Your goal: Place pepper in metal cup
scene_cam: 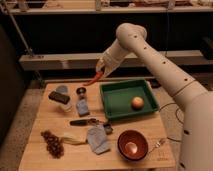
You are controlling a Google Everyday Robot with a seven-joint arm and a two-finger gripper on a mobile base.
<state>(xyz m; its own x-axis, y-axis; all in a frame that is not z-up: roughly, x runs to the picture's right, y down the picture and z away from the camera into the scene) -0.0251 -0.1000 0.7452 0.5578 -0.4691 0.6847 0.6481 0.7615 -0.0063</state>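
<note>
Hand (99, 71): raised above the rear of the bench (44, 119), to the left of the green tray (116, 102). The arm reaches in from the right side. The hand is closed on the pepper (93, 79), gripping its upper end.

Pepper: orange-red, slim, held off the bench. It slants down and to the left from the hand. Its free tip hangs above and slightly right of the metal cup (81, 91), with a gap between them.

Metal cup: small, dark, upright on the bench, near the tray's left rim. A blue pad (82, 106) lies just in front of it.

Tray: holds one round orange fruit (137, 103) toward its right side.

Other items on the bench: a dark block (59, 97) at the left; a dark-handled tool (84, 121) at the centre; a second blue-grey pad (98, 139) in front; a bunch of dark grapes (52, 143) at the front left; a red-brown bowl (132, 145) at the front right, with a fork (159, 144) beside it.
</note>
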